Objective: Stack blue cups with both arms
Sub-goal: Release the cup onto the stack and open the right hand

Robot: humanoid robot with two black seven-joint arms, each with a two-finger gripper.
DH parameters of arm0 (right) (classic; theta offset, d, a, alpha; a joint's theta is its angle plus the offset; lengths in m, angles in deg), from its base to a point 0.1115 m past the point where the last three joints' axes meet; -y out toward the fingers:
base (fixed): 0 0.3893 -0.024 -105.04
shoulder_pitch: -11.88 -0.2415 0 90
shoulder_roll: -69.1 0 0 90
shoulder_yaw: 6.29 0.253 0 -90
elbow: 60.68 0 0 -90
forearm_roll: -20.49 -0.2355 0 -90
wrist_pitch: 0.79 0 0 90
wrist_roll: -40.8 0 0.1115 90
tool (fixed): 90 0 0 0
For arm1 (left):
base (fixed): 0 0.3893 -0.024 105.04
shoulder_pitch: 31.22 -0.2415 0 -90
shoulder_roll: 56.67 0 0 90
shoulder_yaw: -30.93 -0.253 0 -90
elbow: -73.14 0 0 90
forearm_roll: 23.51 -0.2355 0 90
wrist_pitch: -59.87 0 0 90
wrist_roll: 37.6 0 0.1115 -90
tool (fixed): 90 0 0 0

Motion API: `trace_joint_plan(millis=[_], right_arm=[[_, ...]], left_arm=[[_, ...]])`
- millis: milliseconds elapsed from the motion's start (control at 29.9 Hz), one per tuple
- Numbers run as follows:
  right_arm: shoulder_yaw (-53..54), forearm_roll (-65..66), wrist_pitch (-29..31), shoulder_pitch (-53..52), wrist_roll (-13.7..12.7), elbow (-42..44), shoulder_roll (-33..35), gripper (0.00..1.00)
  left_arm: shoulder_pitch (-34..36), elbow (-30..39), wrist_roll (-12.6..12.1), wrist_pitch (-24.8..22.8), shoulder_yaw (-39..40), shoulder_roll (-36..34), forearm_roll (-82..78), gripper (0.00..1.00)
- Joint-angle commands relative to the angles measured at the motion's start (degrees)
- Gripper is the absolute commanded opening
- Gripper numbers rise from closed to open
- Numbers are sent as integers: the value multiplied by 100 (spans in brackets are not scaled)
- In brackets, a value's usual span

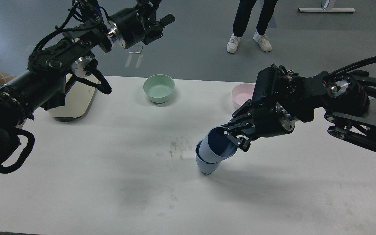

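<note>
Broad white matte rectangular table (77,182), faintly scuffed with a dark smudge near its middle, filling most of the head view. Two black jointed arms over it: left black cabled arm (44,65) raised high past the far-left edge, its black two-finger left gripper (162,23) hanging in the air beyond the table, holding nothing; fingers too dark and end-on, so cannot tell whether spread or closed. Right black cabled arm (338,94) reaching in low from the right, its black two-finger right gripper (238,138) pinched onto the far right rim of the upper matte dusty-blue tapered cup (219,147). Upper cup nested partway in the lower matte dusty-blue tapered cup (206,166), tilted, long axis leaning, mouth pointing up and toward the right gripper, dark inside visible. Lower cup standing base-down on the table, right of centre, mouth upward. Rounded cream flat object (73,101) at the far left. Mint-green round bowl (159,88) near the far edge, upright. Pale pink round bowl (242,94) to its right, partly hidden behind the right gripper.
</note>
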Motion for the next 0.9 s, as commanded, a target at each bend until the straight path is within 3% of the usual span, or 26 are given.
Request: trace_joint_plan(millis=[0, 301, 534, 668, 868], right_arm=[[-1, 39, 0, 27, -6, 68, -30, 0], [17, 48, 0, 80, -59, 156, -118, 0], [70, 39, 0, 80, -50, 182, -118, 32], [87, 30, 0, 80, -50, 191, -127, 42], [105, 13, 0, 80, -50, 191, -145, 47]], left_arm=[[0, -5, 0, 0, 4, -3, 8, 96], [-35, 4, 0, 0, 21, -12, 8, 97], [-44, 4, 0, 0, 30, -12, -1, 97], [-44, -5, 0, 0, 21, -12, -1, 96], [-44, -5, 0, 0, 21, -20, -1, 97]])
